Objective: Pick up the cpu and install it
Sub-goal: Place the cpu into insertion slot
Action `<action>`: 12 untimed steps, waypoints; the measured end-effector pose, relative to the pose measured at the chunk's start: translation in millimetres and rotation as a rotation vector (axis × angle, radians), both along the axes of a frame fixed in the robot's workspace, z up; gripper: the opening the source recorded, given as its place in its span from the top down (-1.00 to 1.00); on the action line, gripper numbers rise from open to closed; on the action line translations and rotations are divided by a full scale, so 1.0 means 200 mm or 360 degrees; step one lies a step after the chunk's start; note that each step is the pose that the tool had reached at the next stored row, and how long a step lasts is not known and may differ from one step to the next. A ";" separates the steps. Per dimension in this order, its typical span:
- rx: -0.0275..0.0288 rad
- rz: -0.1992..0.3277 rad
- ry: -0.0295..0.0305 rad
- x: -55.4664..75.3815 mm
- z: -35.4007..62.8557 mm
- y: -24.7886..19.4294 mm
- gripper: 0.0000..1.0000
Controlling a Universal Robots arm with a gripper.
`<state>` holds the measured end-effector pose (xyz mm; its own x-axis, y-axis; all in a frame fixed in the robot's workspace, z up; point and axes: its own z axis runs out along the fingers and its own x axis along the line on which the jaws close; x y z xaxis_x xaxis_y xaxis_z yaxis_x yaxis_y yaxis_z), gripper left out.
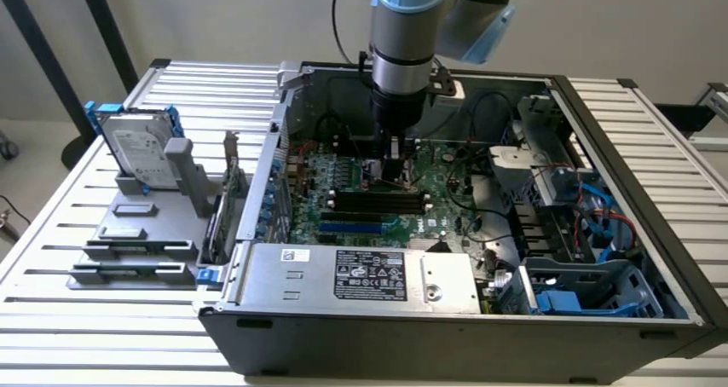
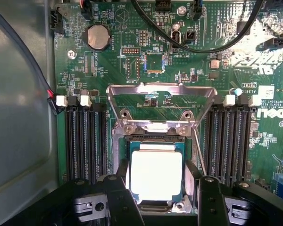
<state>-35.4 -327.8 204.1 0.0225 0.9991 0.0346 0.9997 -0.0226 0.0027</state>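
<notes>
Fingers [image 2: 119, 200]: open, one on each side of the cpu [image 2: 155, 175], not clamped on it; a gap shows at one side at least.
Cpu: lies flat in its socket on the motherboard [image 1: 353, 212], silver top up.
Near edge of the open computer case [image 1: 455, 336]: labelled silver power supply box [image 1: 364, 274], lying flat.
Past it, mid-case: motherboard, with the arm [image 1: 404, 46] reaching straight down onto it from above.
Socket's metal bracket [image 2: 160, 101]: swung up, off the cpu, standing just beyond it.
Black memory slots [image 2: 85, 141] run on both sides of the socket.
Farther across the board: round coin battery [image 2: 97, 36]; black cables [image 2: 203, 47] looped over the board.
Counter [image 1: 68, 336], exterior view's left of the case: grey stand [image 1: 136, 233] carrying an upright hard drive [image 1: 136, 148] with blue brackets, well apart from the arm.
</notes>
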 end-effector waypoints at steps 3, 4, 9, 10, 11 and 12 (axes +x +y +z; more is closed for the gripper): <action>-0.00007 0.0000 0.00006 0.00 -0.005 0.000 -0.09; -0.00012 0.0000 0.00008 0.00 -0.007 0.000 -0.09; -0.00019 0.0000 0.00023 0.00 -0.016 0.000 -0.09; -0.00020 0.0000 0.00026 0.00 -0.017 0.001 -0.09; -0.00020 0.0000 0.00028 0.00 -0.018 0.001 -0.09; -0.00022 0.0000 0.00030 0.00 -0.019 0.001 -0.09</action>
<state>-34.9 -327.6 200.4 0.0225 0.9992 0.0332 0.9997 -0.0226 0.0009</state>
